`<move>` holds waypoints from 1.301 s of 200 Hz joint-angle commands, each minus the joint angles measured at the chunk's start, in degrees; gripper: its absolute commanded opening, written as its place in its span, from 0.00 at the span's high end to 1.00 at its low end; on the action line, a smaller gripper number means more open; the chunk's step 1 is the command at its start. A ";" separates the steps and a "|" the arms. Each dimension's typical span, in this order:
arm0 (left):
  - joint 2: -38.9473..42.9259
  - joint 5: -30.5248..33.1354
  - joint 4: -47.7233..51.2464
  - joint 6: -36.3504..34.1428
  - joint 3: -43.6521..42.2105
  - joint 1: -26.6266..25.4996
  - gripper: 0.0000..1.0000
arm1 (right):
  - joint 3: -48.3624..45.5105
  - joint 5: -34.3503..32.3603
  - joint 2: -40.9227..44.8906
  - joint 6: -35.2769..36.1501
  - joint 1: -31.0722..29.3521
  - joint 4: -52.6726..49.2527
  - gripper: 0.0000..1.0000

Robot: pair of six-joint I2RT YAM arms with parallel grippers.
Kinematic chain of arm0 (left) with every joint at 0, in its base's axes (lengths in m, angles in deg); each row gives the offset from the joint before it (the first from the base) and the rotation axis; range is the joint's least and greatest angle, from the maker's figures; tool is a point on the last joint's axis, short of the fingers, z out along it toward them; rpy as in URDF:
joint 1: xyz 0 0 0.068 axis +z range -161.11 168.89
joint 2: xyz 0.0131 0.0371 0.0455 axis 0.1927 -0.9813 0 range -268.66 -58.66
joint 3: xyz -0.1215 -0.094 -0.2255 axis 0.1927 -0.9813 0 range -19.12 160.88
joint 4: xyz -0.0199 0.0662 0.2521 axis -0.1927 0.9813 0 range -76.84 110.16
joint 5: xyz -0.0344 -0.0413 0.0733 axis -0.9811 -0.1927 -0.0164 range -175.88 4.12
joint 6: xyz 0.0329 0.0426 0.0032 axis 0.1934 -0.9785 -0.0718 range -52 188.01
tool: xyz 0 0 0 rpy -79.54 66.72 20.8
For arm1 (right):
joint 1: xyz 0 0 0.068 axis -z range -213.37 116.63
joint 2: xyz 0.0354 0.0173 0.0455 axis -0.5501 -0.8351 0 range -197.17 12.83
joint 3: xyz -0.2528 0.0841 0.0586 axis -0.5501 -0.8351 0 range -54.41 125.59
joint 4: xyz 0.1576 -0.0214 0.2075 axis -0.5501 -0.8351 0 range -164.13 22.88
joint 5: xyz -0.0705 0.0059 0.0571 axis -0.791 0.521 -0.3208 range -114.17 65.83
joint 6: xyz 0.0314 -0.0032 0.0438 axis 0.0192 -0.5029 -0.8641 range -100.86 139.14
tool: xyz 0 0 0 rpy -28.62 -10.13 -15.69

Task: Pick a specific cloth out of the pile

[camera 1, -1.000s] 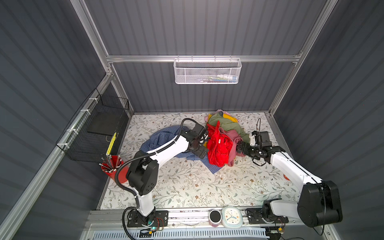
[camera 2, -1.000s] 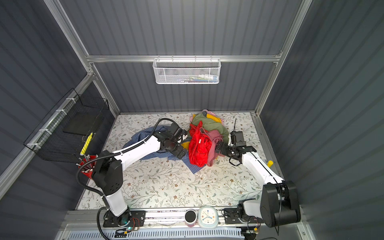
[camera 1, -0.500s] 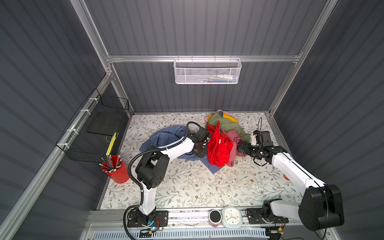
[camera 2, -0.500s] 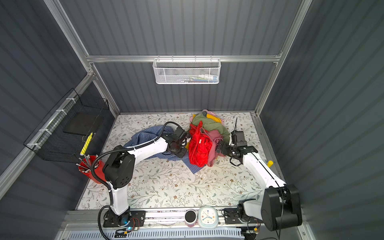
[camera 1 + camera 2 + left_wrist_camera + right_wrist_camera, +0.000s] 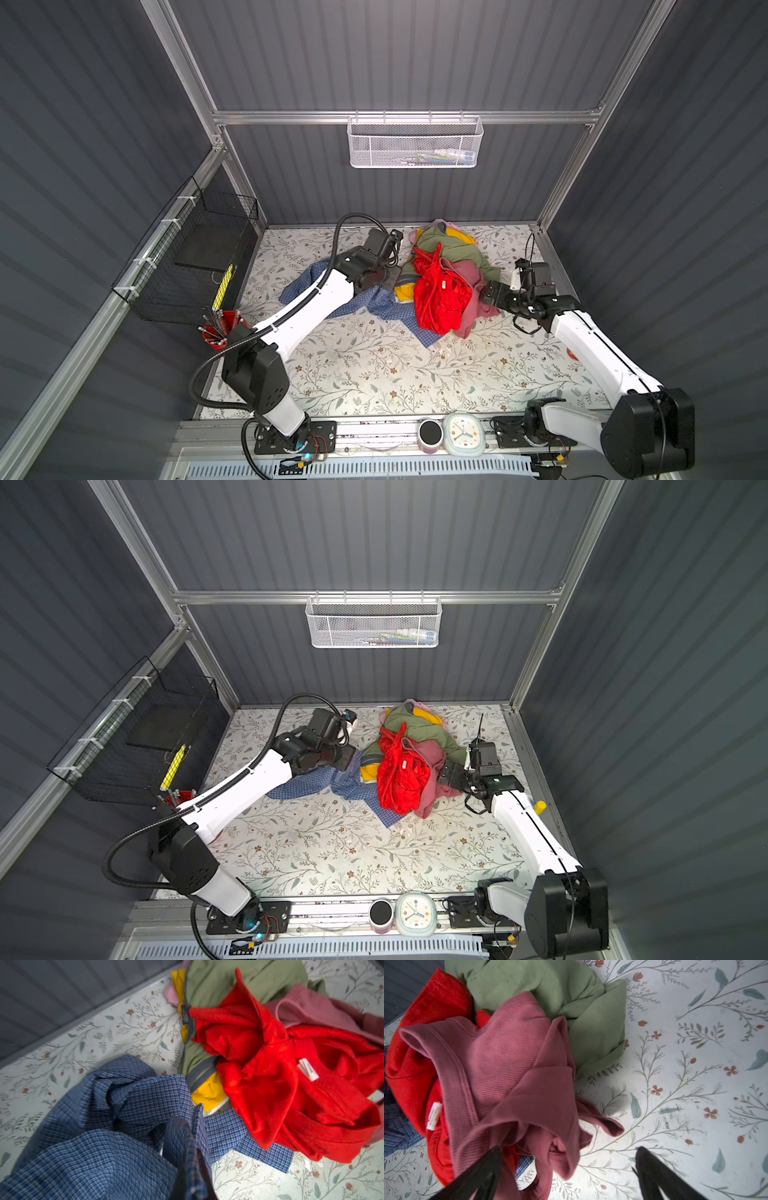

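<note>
Left wrist view shows the cloth (image 5: 93, 1147), a thin blue-and-white small-checked shirt, crumpled at nine o'clock of the pile (image 5: 239, 991), a fold pinched in the closed left gripper (image 5: 192, 1167). At three o'clock the right gripper (image 5: 569, 1149) gapes wide against the dusty-pink garment (image 5: 508, 1064). On the nine o'clock wall, the black wire basket (image 5: 166, 299) holds a yellow strip (image 5: 223, 282); the red cup (image 5: 222, 336), pens (image 5: 214, 322).
</note>
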 commanded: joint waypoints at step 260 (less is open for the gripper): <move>9.24 -3.54 6.94 -1.62 6.12 25.59 1.00 | 45.30 -12.29 -47.28 31.39 -42.78 -25.07 0.21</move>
